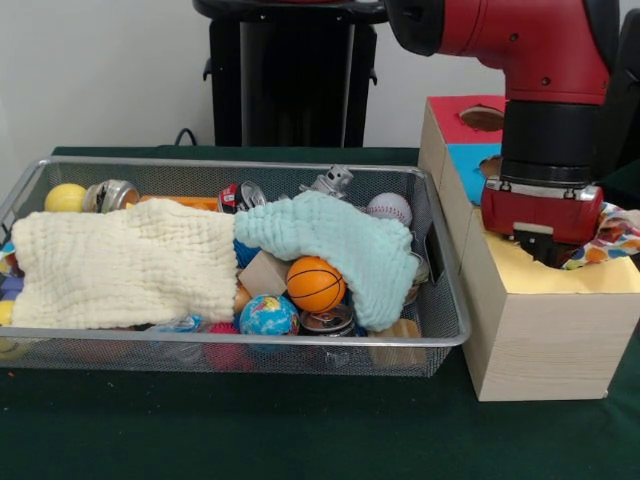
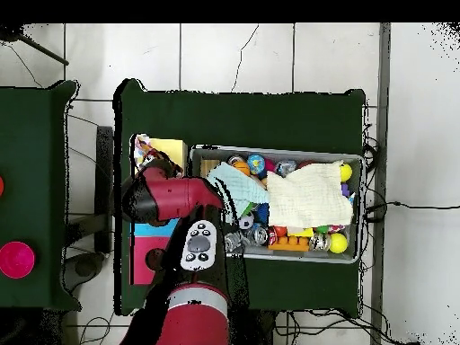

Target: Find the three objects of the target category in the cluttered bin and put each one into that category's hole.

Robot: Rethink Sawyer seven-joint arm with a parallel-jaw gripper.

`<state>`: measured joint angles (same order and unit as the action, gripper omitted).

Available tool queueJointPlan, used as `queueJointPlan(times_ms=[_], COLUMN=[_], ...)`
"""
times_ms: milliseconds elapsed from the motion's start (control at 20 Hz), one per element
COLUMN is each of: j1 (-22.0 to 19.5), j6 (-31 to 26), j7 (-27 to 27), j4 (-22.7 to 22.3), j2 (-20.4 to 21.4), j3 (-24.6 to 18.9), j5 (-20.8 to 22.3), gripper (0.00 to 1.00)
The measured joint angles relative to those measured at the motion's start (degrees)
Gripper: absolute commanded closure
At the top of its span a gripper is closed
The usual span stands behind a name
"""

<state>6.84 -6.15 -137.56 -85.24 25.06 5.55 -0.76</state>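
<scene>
The silver wire-mesh bin (image 1: 240,342) lies at the left of the front view and also shows in the overhead view (image 2: 278,151). The yellow-topped wooden box (image 1: 545,320) stands right of it. My gripper (image 1: 545,250) is lowered onto this box's top, its tips sunk in the hole and hidden. A white polka-dot cloth (image 1: 612,236) bunches at the hole beside the gripper and hangs over the box's far edge; it also shows in the overhead view (image 2: 143,149). No other polka-dot cloth shows plainly in the bin.
A cream cloth (image 1: 120,265) and a mint cloth (image 1: 335,245) cover much of the bin, over balls, tins and a wooden block. The blue-topped box (image 1: 470,158) and the red-topped box (image 1: 462,115) stand behind the yellow one.
</scene>
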Motion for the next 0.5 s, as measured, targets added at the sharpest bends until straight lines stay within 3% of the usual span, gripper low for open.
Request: queueJointPlan(times_ms=[500], j1=[0.2], j6=[0.3], j7=[0.0], j4=[-2.8], j2=[1.8], j3=[0.0], j5=[0.2], gripper=[1.00])
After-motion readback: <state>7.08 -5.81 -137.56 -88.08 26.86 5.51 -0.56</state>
